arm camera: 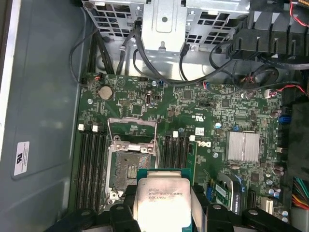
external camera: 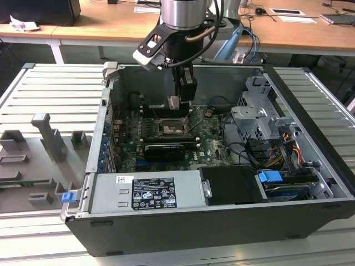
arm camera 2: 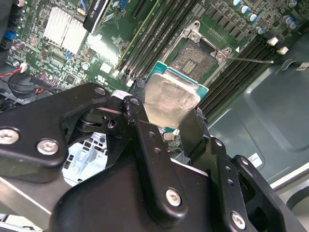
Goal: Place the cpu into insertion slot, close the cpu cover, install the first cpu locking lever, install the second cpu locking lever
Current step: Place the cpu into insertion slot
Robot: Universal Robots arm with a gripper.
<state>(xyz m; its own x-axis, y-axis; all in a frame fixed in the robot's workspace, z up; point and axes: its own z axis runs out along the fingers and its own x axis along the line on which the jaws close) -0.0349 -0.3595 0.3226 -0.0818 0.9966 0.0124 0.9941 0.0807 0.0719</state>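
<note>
Gripper (arm camera 2: 165, 115) holds cpu (arm camera: 161, 198) over case (external camera: 166, 233) on slatted table (external camera: 50, 94), desks (external camera: 111, 19) behind.

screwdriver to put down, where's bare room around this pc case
Bare slatted table lies on the exterior view's right of the pc case, and on that view's left beyond the grey fixtures. Inside is crowded: motherboard, cables, drive cage, and the gripper holding the cpu.

The insertion slot (arm camera: 124, 166) lies uncovered and open from above, memory strips (arm camera: 88, 166) flanking it.
</note>
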